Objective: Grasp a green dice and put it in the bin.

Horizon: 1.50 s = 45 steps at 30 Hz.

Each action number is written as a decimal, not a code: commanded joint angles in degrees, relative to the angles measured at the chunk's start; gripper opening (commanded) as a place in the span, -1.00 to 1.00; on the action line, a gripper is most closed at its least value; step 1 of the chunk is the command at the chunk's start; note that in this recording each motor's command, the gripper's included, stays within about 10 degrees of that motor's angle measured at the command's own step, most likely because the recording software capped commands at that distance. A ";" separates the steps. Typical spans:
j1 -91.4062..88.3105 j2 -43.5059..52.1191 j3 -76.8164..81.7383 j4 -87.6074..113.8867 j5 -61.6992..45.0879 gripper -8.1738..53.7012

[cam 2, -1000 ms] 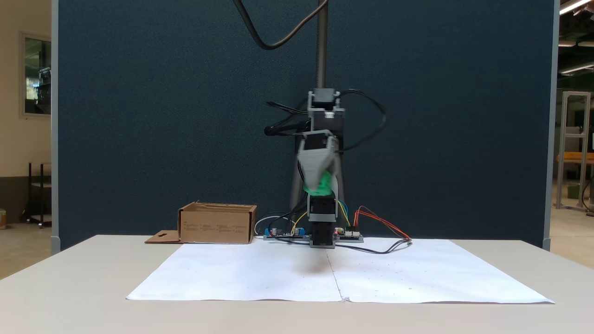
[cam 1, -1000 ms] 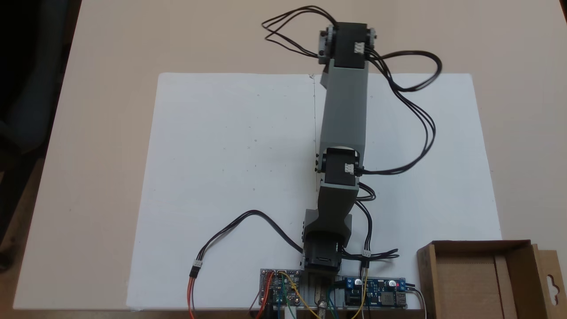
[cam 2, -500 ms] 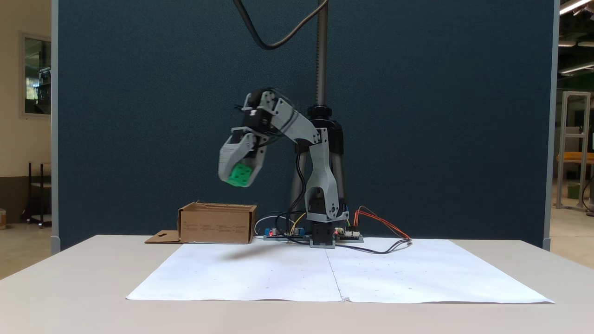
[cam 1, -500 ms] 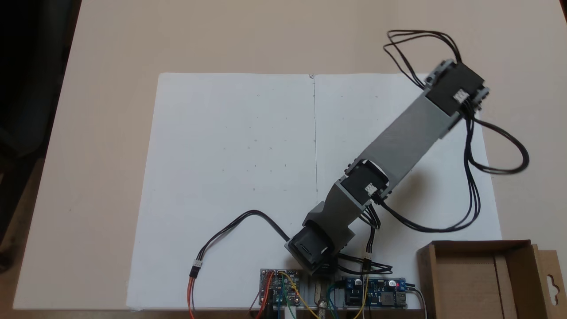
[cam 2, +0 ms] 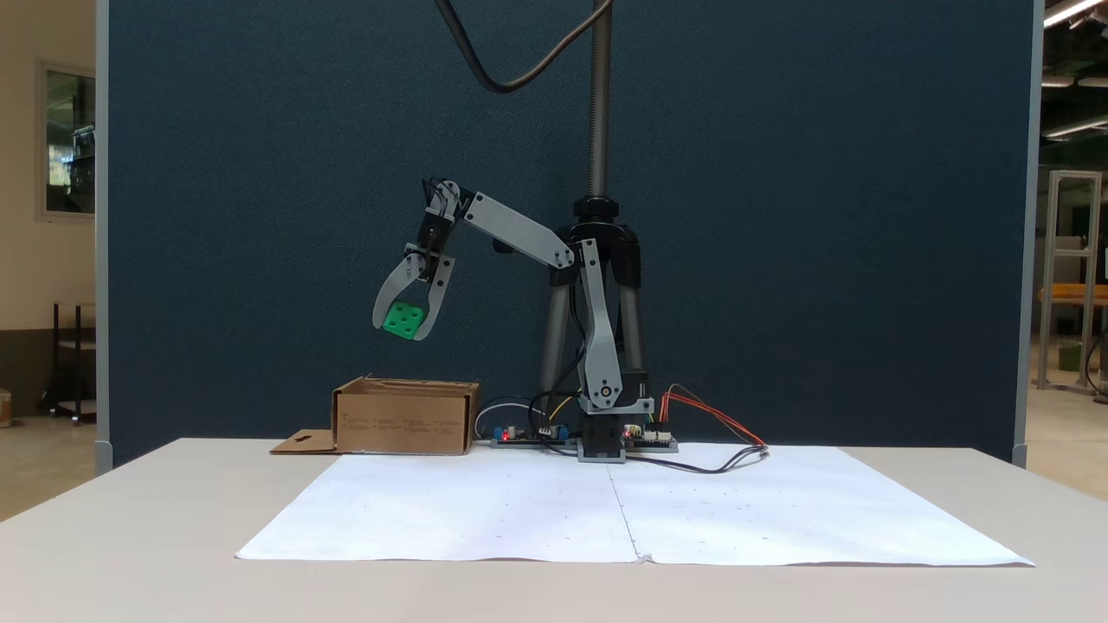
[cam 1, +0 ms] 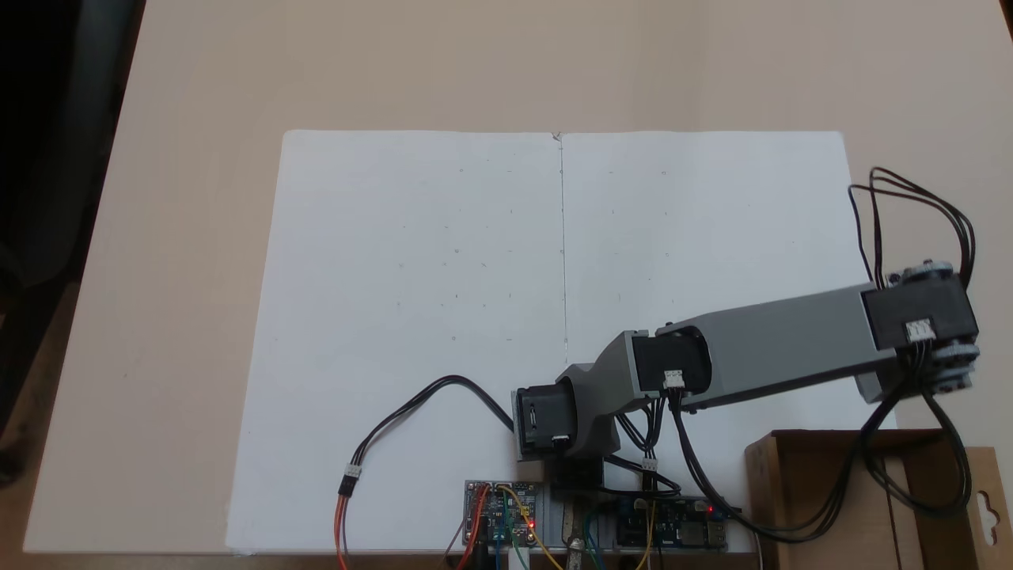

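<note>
In the fixed view from above, the arm (cam 1: 775, 348) reaches to the right, and its forearm and wrist motor cover whatever hangs below them. The bin (cam 1: 799, 491) is cut off by the bottom edge of that view, and black cables loop across its opening, so only part of its floor shows; what shows is bare brown cardboard. Its flap with the hang-hole (cam 1: 985, 507) lies at the right edge.

In the fixed view from the front, the end effector (cam 2: 403, 325) hangs downward from the wrist, its two grey fingers closed on the dice (cam 2: 403, 320) from either side. The dice is in the air, well above the bin (cam 2: 405, 419) and roughly over it. It sits tilted between the fingers, one corner low. The face toward the camera carries several dark pips, too small to count. As a cube it has no long axis to speak of.

From the front the bin's inside is hidden behind its near wall. The bin stands on the back left corner of the white paper (cam 2: 485, 519), near the arm's base and circuit boards (cam 2: 528, 433).
</note>
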 commanded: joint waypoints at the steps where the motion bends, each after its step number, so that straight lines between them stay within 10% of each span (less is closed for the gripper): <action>1: 4.13 0.26 -2.29 2.99 -4.75 -0.37; 19: 16.17 -7.38 -2.29 1.49 -9.05 -0.37; 25: 16.26 -8.09 -0.88 1.58 -8.96 0.64; 45: 5.89 -3.16 -0.88 -6.86 0.35 0.66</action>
